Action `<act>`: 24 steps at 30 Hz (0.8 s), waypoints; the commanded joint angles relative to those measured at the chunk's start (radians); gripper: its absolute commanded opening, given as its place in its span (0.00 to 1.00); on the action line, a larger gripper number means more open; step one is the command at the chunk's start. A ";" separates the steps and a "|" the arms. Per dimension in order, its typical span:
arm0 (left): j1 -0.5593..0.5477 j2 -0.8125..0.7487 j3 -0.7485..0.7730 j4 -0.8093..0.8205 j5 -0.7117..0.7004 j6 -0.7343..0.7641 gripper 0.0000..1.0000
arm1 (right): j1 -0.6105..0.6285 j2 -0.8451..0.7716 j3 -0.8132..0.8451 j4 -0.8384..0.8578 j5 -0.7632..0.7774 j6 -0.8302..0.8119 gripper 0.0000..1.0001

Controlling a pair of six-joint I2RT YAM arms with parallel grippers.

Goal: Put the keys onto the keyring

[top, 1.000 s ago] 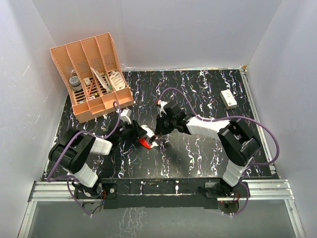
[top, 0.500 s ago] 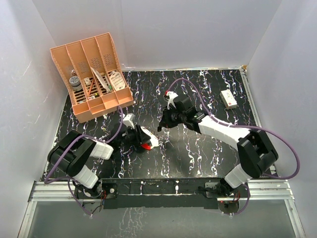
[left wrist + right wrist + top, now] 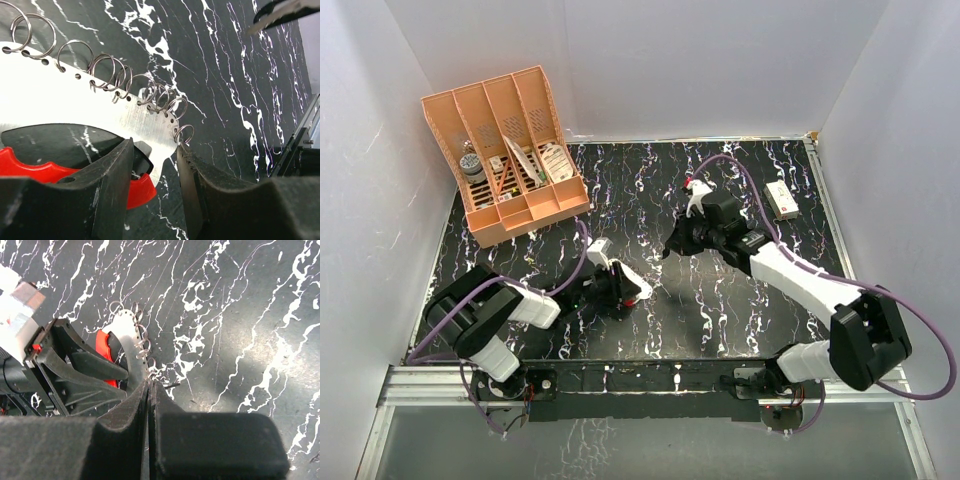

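Note:
The keyring (image 3: 628,283) lies low over the black marbled table. It is a white metal loop (image 3: 75,105) with a red crescent (image 3: 30,167) and several small wire rings (image 3: 125,80) along its edge. My left gripper (image 3: 623,293) is shut on its near end, one finger (image 3: 100,190) on the red side and the other on the plate's rim. My right gripper (image 3: 670,247) is shut and raised, up and right of the keyring. A thin pale key (image 3: 280,14) sticks out of its tips. In the right wrist view the keyring (image 3: 127,342) sits just beyond the closed gripper (image 3: 150,382).
An orange divided organiser (image 3: 510,150) with small items stands at the back left. A small white box with a red mark (image 3: 781,199) lies at the back right. White walls close in three sides, and a metal rail (image 3: 650,378) runs along the near edge.
My right gripper has drawn back from the keyring, up and to the right. My left gripper has shifted a little right and nearer with the keyring in it.

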 commanded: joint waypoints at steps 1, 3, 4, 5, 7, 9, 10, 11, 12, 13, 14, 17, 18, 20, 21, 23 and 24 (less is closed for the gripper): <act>-0.061 0.027 0.034 -0.061 -0.052 -0.015 0.39 | -0.021 -0.064 -0.018 0.028 -0.009 -0.023 0.00; -0.091 0.041 0.057 -0.072 -0.069 -0.022 0.39 | -0.026 -0.075 -0.029 0.025 -0.016 -0.025 0.00; -0.104 0.053 0.068 -0.078 -0.078 -0.026 0.39 | -0.029 -0.083 -0.034 0.024 -0.017 -0.026 0.00; -0.118 0.062 0.079 -0.078 -0.083 -0.031 0.39 | -0.032 -0.091 -0.040 0.025 -0.017 -0.027 0.00; -0.148 0.084 0.101 -0.075 -0.094 -0.042 0.39 | -0.039 -0.112 -0.051 0.024 -0.020 -0.027 0.00; -0.180 0.107 0.130 -0.075 -0.105 -0.049 0.39 | -0.045 -0.132 -0.058 0.017 -0.020 -0.030 0.00; -0.195 0.119 0.141 -0.074 -0.110 -0.054 0.39 | -0.048 -0.142 -0.060 0.012 -0.020 -0.032 0.00; -0.212 0.133 0.156 -0.073 -0.112 -0.055 0.39 | -0.053 -0.153 -0.063 0.006 -0.019 -0.034 0.00; -0.226 0.145 0.172 -0.076 -0.115 -0.055 0.39 | -0.058 -0.165 -0.068 -0.001 -0.018 -0.037 0.00; -0.242 0.155 0.186 -0.075 -0.117 -0.055 0.39 | -0.062 -0.176 -0.072 -0.006 -0.017 -0.039 0.00; -0.248 0.163 0.197 -0.074 -0.118 -0.056 0.39 | -0.067 -0.185 -0.076 -0.012 -0.016 -0.042 0.00; -0.261 0.148 0.217 -0.070 -0.126 -0.053 0.39 | -0.076 -0.206 -0.081 -0.038 -0.010 -0.057 0.00; -0.261 0.128 0.222 -0.083 -0.136 -0.044 0.39 | -0.077 -0.213 -0.083 -0.044 -0.009 -0.064 0.00; -0.261 0.065 0.235 -0.142 -0.173 -0.017 0.40 | -0.078 -0.224 -0.092 -0.048 -0.008 -0.068 0.00; -0.261 0.025 0.244 -0.180 -0.191 0.001 0.40 | -0.078 -0.231 -0.098 -0.049 -0.008 -0.070 0.00; -0.261 -0.063 0.261 -0.257 -0.219 0.033 0.41 | -0.078 -0.241 -0.107 -0.045 -0.011 -0.070 0.00; -0.261 -0.100 0.276 -0.291 -0.236 0.047 0.42 | -0.079 -0.244 -0.111 -0.044 -0.019 -0.071 0.00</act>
